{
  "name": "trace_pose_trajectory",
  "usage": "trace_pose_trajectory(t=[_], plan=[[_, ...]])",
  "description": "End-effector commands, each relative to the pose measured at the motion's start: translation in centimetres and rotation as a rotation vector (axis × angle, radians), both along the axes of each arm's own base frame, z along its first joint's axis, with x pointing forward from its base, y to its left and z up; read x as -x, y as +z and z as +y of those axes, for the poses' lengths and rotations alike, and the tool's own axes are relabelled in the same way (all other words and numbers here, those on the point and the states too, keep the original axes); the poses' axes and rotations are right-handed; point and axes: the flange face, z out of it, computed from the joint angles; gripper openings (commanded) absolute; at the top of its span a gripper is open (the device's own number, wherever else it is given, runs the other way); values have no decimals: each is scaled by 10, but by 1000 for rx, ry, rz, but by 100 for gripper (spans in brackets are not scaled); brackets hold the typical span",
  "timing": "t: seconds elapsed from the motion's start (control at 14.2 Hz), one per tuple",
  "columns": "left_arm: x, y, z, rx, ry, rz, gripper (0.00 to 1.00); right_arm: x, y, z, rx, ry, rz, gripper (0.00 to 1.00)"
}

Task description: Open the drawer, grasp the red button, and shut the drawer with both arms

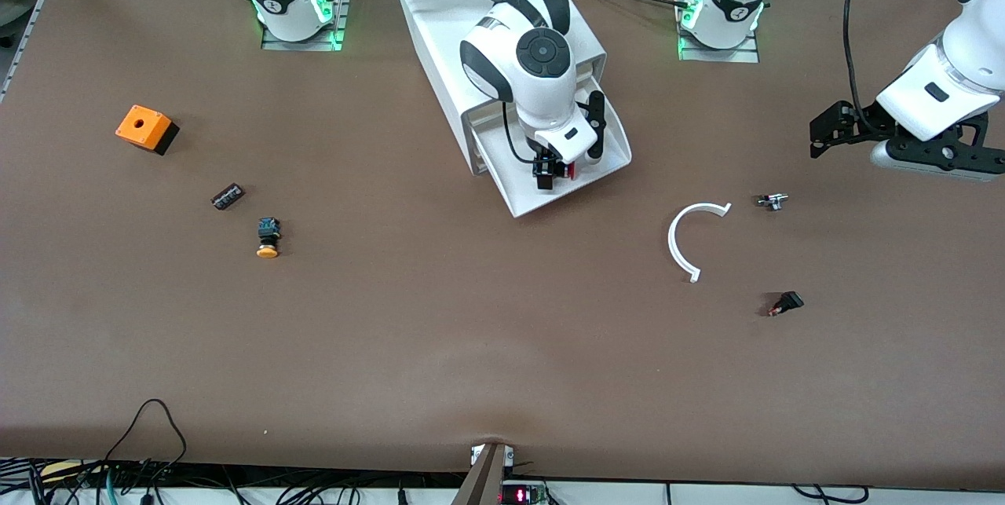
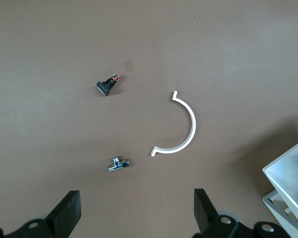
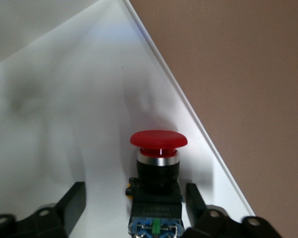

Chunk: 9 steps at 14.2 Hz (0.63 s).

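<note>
The drawer [image 1: 528, 205] stands pulled out of the white cabinet [image 1: 436, 26], toward the front camera. The red-capped button [image 3: 158, 140] lies on the drawer's white floor [image 3: 64, 124], close to a side rim. It shows as a red spot in the front view [image 1: 571, 170]. My right gripper [image 3: 134, 206] is down in the drawer [image 1: 547, 173], open, with a finger on each side of the button's black body and a gap at each side. My left gripper [image 1: 828, 136] hangs open and empty [image 2: 136, 215] over the table at the left arm's end and waits.
An orange box [image 1: 145, 128], a small black strip [image 1: 228, 196] and an orange-capped button [image 1: 268, 239] lie toward the right arm's end. A white arc [image 1: 691, 238], a small metal part [image 1: 772, 201] and a small black part [image 1: 787, 303] lie toward the left arm's end.
</note>
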Motion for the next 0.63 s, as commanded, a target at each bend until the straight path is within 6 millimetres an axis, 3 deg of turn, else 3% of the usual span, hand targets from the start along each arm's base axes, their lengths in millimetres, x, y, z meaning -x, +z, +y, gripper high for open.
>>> trace_pose_trajectory(t=[0.0, 0.56], plan=[[3, 2, -2, 10, 6, -10, 100, 0, 1, 0, -13, -8, 6, 78], [4, 3, -7, 8, -1, -12, 100, -1, 6, -1, -16, 6, 3, 64]])
